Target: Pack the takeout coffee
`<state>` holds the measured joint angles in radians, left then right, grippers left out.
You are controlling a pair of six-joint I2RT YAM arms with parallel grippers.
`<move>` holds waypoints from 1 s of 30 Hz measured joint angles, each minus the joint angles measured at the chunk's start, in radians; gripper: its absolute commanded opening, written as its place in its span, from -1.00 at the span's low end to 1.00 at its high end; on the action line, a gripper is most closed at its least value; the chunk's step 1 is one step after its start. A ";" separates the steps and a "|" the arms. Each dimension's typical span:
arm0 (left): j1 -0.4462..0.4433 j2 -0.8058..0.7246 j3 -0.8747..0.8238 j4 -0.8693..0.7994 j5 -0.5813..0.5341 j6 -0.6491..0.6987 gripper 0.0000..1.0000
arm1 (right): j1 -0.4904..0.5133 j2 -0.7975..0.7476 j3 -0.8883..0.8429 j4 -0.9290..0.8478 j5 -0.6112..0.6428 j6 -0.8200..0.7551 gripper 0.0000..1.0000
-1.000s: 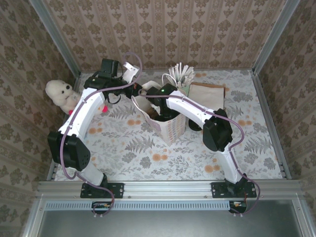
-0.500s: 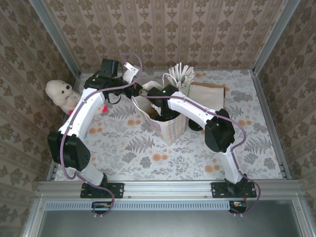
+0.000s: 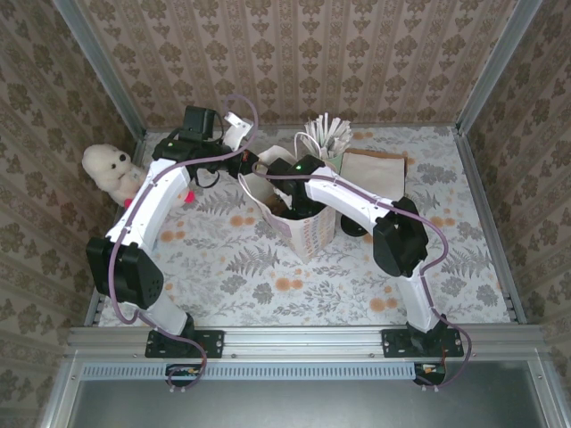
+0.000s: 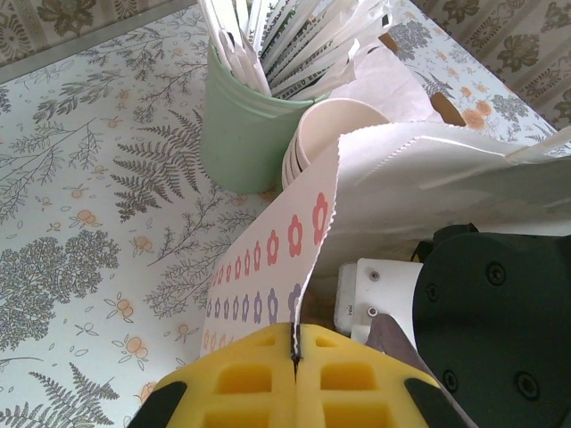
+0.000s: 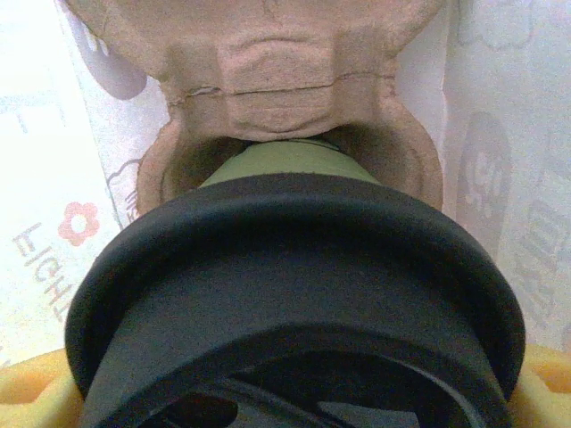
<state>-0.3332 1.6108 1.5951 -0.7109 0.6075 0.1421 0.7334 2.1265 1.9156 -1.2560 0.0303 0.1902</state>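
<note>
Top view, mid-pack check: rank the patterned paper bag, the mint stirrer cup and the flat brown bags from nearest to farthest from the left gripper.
1. patterned paper bag: its rim is pinched in the left gripper, so they touch.
2. mint stirrer cup: behind the bag, to the gripper's right.
3. flat brown bags: farther right again, beyond the cup.

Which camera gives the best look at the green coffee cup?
The right wrist view: the takeout coffee, black lid and olive-green side, is close up, in front of a cardboard carrier. In the top and left wrist views the paper bag and right arm hide it.
</note>
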 measured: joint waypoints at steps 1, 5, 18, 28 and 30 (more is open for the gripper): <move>0.000 0.000 0.000 0.000 0.000 0.000 -1.00 | 0.000 -0.002 -0.004 0.003 0.000 0.000 -0.45; 0.000 0.000 0.000 0.000 0.003 0.000 -1.00 | 0.000 -0.007 -0.023 0.019 0.000 0.000 -0.45; 0.000 0.000 0.000 0.000 0.003 0.000 -1.00 | 0.000 -0.011 -0.044 0.040 -0.001 0.000 -0.45; 0.000 0.000 0.000 0.000 0.003 0.000 -1.00 | 0.000 -0.011 -0.026 0.027 -0.001 0.000 -0.42; 0.000 0.000 0.001 0.000 0.003 0.000 -1.00 | 0.000 -0.011 -0.021 0.023 -0.001 0.000 -0.40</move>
<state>-0.3332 1.6108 1.5959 -0.7109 0.6102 0.1417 0.7330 2.1159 1.8950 -1.2327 0.0296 0.1898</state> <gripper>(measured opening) 0.047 0.807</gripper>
